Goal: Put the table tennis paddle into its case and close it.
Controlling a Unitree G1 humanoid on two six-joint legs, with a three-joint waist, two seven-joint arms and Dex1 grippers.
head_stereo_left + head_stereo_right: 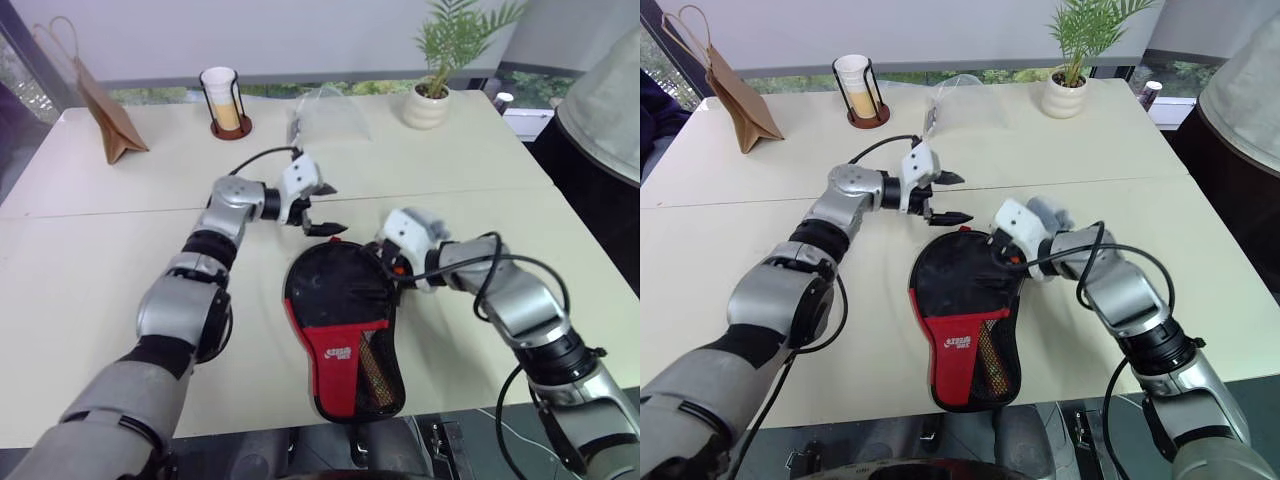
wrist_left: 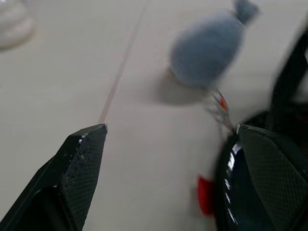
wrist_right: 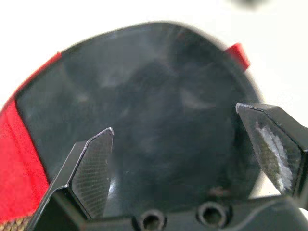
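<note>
A pale cream table [image 1: 90,300] was seen spanning the scene, a seam running across its middle; broad bare stretches were left open toward the left and right edges. Beyond the far edge a window wall was noted, and a grey shape stood off the right edge.

The case [image 1: 345,325] was found flat near the middle of the near edge, window side up, red logo panel and mesh pocket toward that edge, round end pointing inward. The table tennis paddle could not be made out separately through the dark window.

The left gripper [image 1: 318,208] was held just past the case's round end, fingers spread wide, nothing between them. The right gripper [image 1: 1002,250] was poised over the round end's right rim, fingers likewise parted wide and empty; whether it touched the case could not be told.

Along the far edge were noted a brown paper bag [image 1: 108,110] by the left corner, a cup in a wire holder [image 1: 226,100], a clear plastic bag [image 1: 325,115], and a potted plant [image 1: 435,75].
</note>
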